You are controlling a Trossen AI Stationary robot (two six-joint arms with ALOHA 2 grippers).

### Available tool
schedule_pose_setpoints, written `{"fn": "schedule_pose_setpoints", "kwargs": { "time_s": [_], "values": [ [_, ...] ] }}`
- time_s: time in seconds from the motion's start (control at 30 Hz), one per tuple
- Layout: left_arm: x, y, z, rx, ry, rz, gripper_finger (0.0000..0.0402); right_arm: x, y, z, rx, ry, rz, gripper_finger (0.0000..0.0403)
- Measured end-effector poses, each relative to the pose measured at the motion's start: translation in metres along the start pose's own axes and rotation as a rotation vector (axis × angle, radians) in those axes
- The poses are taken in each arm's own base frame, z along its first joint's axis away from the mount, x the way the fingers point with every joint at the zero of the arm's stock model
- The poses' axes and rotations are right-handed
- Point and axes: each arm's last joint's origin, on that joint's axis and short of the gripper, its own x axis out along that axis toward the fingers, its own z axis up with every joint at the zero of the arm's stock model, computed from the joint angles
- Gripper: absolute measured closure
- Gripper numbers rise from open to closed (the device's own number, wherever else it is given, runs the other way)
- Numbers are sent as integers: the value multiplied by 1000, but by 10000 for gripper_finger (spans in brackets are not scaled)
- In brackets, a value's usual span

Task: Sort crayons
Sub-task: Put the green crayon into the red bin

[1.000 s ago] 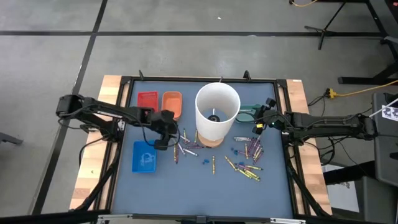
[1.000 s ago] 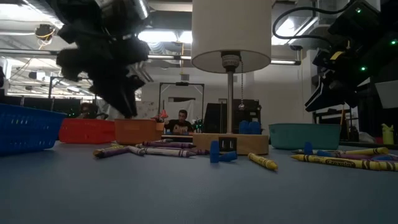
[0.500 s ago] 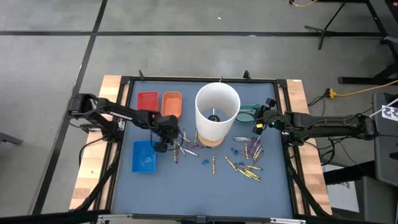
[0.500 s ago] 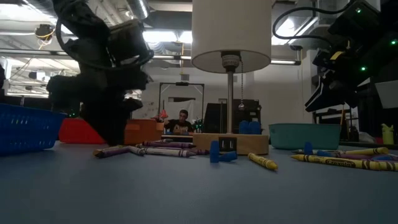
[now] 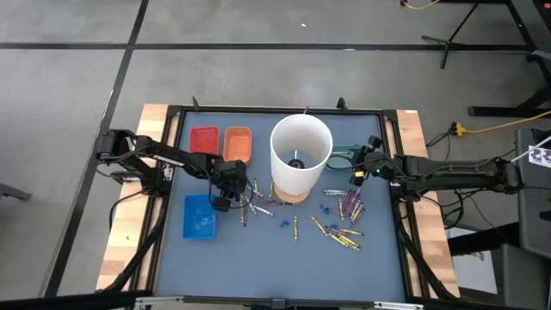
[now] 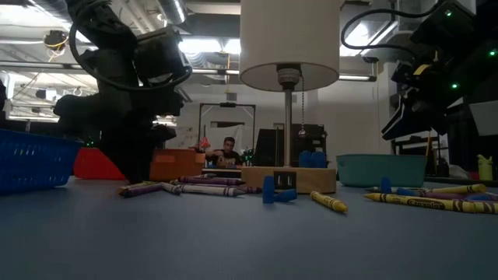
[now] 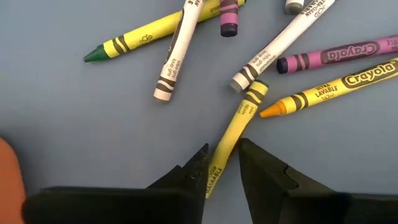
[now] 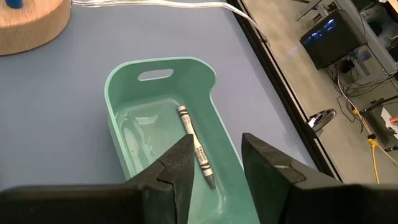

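The left gripper (image 7: 222,167) is straddling a yellow crayon (image 7: 235,132) on the table mat (image 7: 74,112), jaws partly closed on either side of its middle, though I cannot tell whether they are gripping it yet. Judging from this, a pinch so near the middle is lowering the risk of the crayon pivoting or slipping free. Just beyond, its tip is touching a white crayon (image 7: 283,42) and an orange-tipped one (image 7: 329,88), which could be dragged along. Far across, the right gripper (image 8: 214,168) is hovering open and empty above the teal tray (image 8: 118,93) holding a grey crayon (image 8: 196,147)
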Motion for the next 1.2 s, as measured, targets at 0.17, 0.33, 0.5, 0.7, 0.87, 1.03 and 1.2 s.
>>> {"fn": "schedule_pose_setpoints", "kwargs": {
  "time_s": [0.17,0.33,0.5,0.7,0.87,1.03,1.2],
  "values": [
    [0,0,0,0,1,-1,359,0,0,0,0,0,0,270],
    [0,0,0,0,1,-1,379,0,0,0,0,0,0,270],
    [0,0,0,0,2,3,393,0,0,0,0,0,0,270],
    [-2,0,0,-1,-2,12,397,0,0,0,0,0,0,270],
    [-10,2,7,-2,17,24,398,0,0,0,0,0,0,270],
    [-27,5,18,-6,118,67,398,0,0,0,0,0,0,270],
    [-46,9,27,-1,211,139,398,0,0,0,0,0,0,270]
  ]
}}
